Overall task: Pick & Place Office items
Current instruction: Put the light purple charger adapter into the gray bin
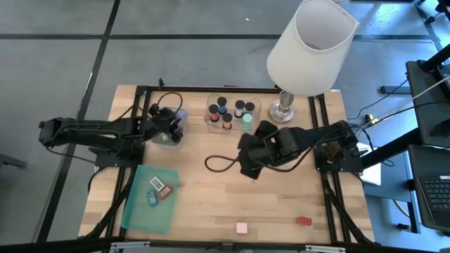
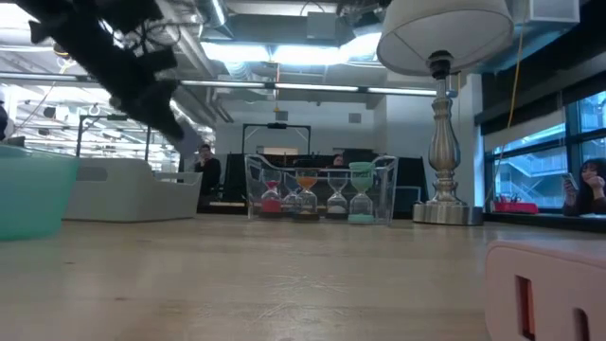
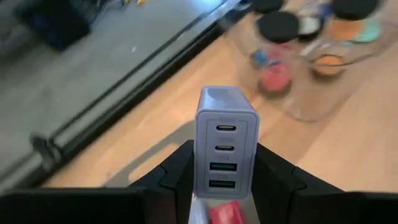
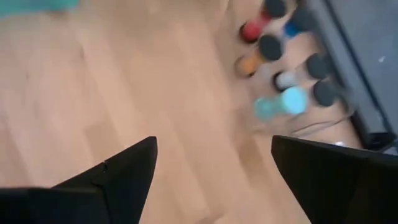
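Observation:
My left gripper (image 3: 224,180) is shut on a pale lilac charger block (image 3: 225,140) with several ports. It hovers at the table's far left over a roughly rectangular clear container (image 1: 167,138). My right gripper (image 4: 214,168) hangs open over bare wood near the table's middle (image 1: 249,163), with nothing between its fingers. Several short dark-capped cylinders with coloured fill stand in a clear tray (image 1: 232,112) at the far middle. Small items (image 1: 159,188) lie in a green bin (image 1: 144,211). A pink block (image 1: 242,227) and a red block (image 1: 304,221) rest on the wood near the front edge. My left gripper pinches the charger block by its two broad sides (image 3: 199,174), one finger on each. The port face is turned toward the wrist camera, and the block's far end (image 3: 221,96) sticks out beyond the fingers. The fingers slant downward. The block is held clear of the table.
A tall lamp with a white shade (image 1: 309,46) stands at the far right beside the tray. A dark cable loop (image 1: 221,163) hangs from my right gripper. A red piece (image 3: 224,213) shows just under the charger.

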